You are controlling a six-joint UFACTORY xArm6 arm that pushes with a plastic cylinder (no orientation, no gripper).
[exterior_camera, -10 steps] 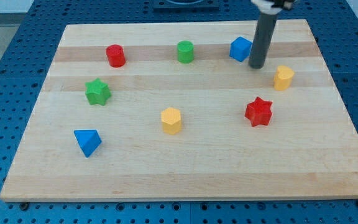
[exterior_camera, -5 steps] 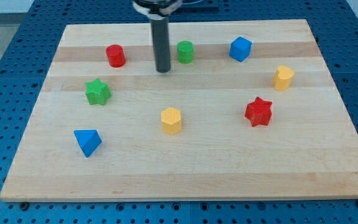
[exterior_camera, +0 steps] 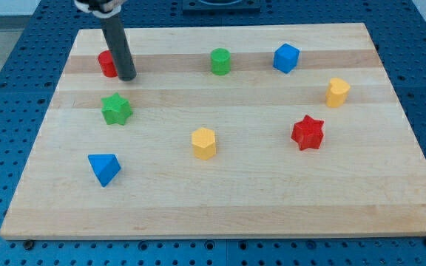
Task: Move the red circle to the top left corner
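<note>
Camera view, red circle [exterior_camera: 107,63] half hidden behind rod, my tip [exterior_camera: 127,77] touching its right side

No readable text, labels, brands, numbers or signs are showing anywhere in the camera view. The pale wooden desk [exterior_camera: 220,199] is carrying only plain grain and bands, and the small coloured blocks on it are showing bare, unmarked faces. The blue perforated surface [exterior_camera: 6,89] around the desk is showing only rows of holes, no lettering.
</note>
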